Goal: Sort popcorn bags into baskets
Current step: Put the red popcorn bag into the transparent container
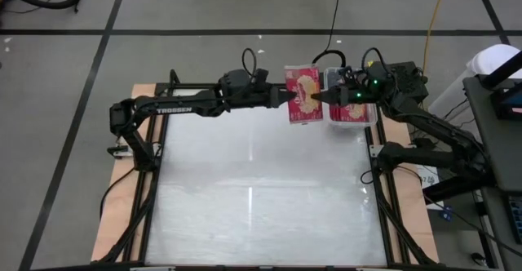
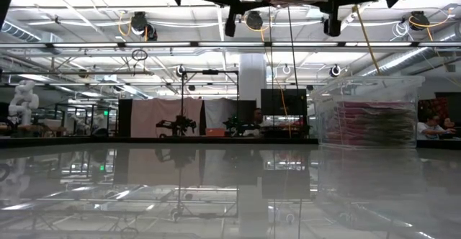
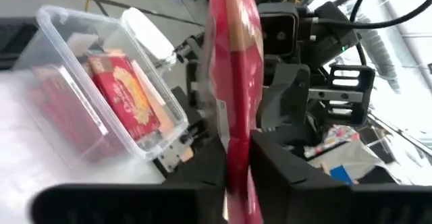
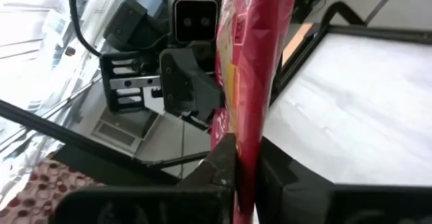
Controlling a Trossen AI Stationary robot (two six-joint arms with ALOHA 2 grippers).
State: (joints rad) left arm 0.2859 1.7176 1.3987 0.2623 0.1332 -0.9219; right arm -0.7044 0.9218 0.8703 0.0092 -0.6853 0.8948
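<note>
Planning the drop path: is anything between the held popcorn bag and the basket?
Nothing visible. The popcorn bag hangs between the left gripper and right gripper, both shut on it, right beside the clear basket, whose open top is partly under the right arm.

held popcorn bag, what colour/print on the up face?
Red with a yellow-tan popcorn picture; the popcorn bag shows best in the high view.

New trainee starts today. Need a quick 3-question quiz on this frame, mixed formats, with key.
1. True or false: both grippers are shut on the same popcorn bag.
2. Where is the clear basket? A) table's near left corner B) far right edge, beside the right gripper C) centre of the table
3. Fill in: the held bag hangs ____ the table, not resting on it.

Key: 1 true, the left gripper and right gripper clamp opposite edges. 2 B. 3 above.
</note>
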